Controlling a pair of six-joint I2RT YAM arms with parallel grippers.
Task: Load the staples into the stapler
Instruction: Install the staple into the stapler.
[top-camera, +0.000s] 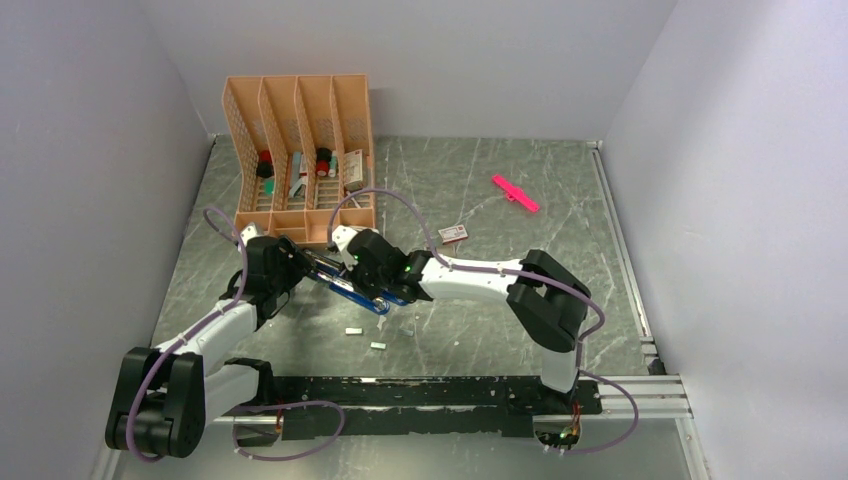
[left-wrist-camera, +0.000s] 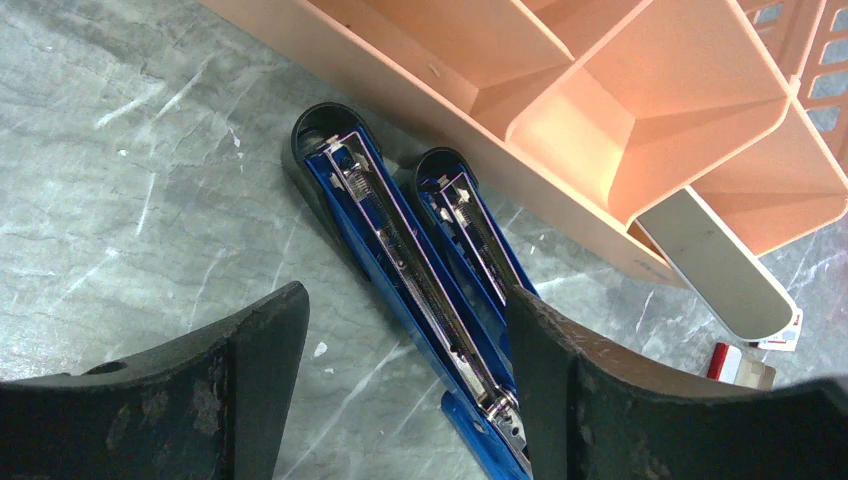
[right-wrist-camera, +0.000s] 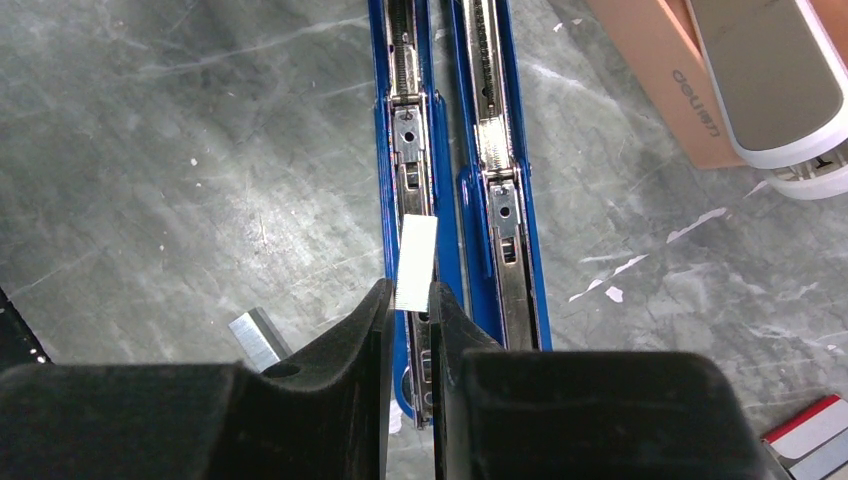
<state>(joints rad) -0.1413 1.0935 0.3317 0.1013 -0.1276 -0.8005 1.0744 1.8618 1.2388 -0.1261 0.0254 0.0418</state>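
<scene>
Right jaws, nearly shut, pinch a strip of staples (right-wrist-camera: 416, 262) over the opened blue stapler (right-wrist-camera: 500, 200). Left jaws stand wide, gripping nothing, the stapler between them. From above, three spare strips (top-camera: 352, 330) lie on the table (top-camera: 480, 180) just beside it.
</scene>
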